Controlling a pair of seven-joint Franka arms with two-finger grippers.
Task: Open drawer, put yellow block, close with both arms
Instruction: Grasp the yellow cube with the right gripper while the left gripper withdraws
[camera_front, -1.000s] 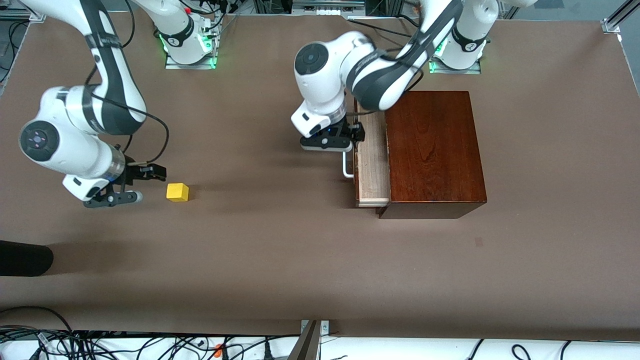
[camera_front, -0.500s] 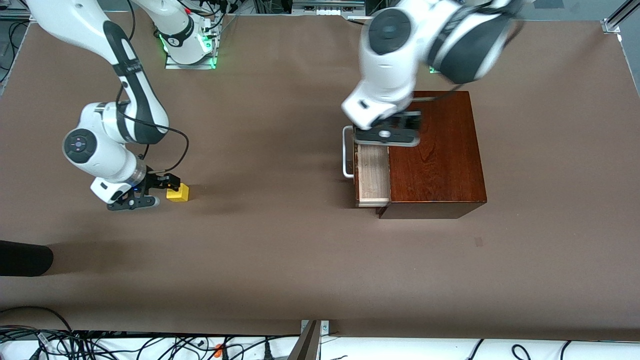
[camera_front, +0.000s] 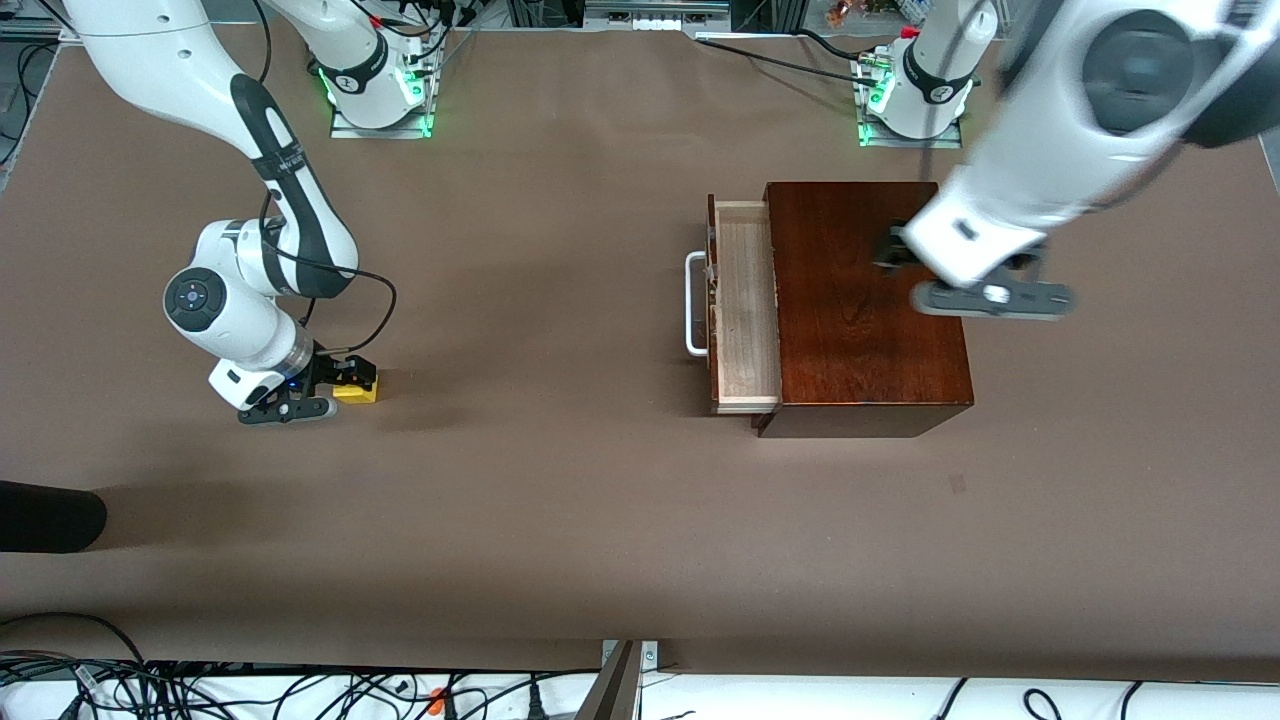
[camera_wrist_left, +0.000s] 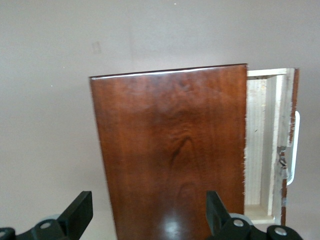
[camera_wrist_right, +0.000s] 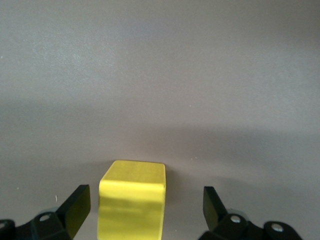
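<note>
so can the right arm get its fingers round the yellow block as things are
Probably yes. The right gripper is down at the table with its fingers open, and the yellow block sits between them, nearer one finger. Nothing else lies beside the block, though the fingers have not shut on it.

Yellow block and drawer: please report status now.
Right gripper open around yellow block, block on table. Left gripper open, over the wooden box. Drawer open, nothing in the way.

A small bright yellow cube (camera_front: 358, 389) sits on the matte brown tabletop (camera_front: 560, 480), while the glossy reddish-brown grained wooden box (camera_front: 865, 305) holds a pale light-wood sliding drawer (camera_front: 745, 310) with a white U-shaped bar handle (camera_front: 692, 303).
</note>
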